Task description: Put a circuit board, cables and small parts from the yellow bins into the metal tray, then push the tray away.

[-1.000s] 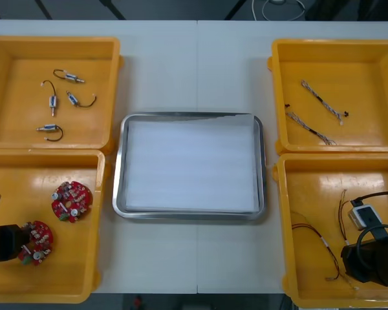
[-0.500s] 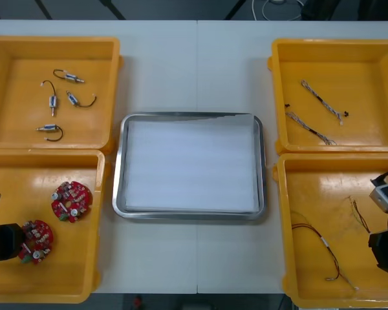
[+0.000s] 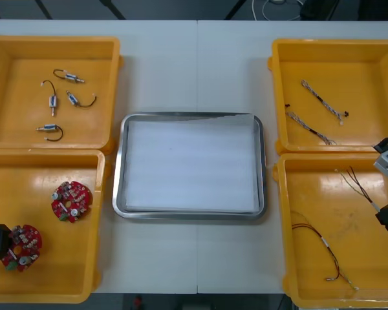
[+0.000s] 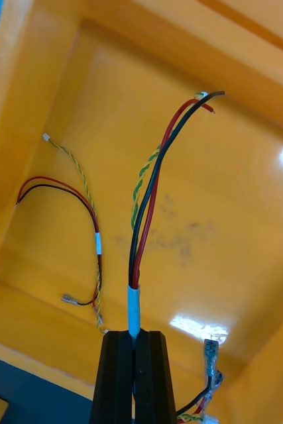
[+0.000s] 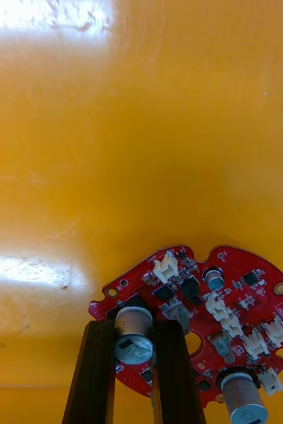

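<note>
Pickup step, judged. Left tool [image 5: 133, 331] is clamped on the round red circuit board [image 5: 207, 318] in the near-left yellow plastic bin [image 3: 71, 271]. Right tool [image 4: 134, 339] is clamped on the red, black and yellow cable [image 4: 148, 199] over the near-right yellow bin [image 3: 310, 187]. Next move: carry both to the white-lined metal tray [image 3: 119, 168] between the bins.

Light table [image 3: 194, 64], pale top, thin seam [image 3: 197, 284] running from near to far down its middle. Five things sit directly on it. Left side: far-left yellow bin [image 3: 52, 44] and near-left yellow bin [image 3: 98, 194], one behind the other, rims close together. Right side: far-right yellow bin [image 3: 336, 45] and near-right yellow bin [image 3: 281, 226], likewise. Between the pairs, metal tray [image 3: 119, 168], white inside, shiny rim, astride the seam. Its rim lies just beside the bins on both sides; possibly touching, cannot tell.
</note>
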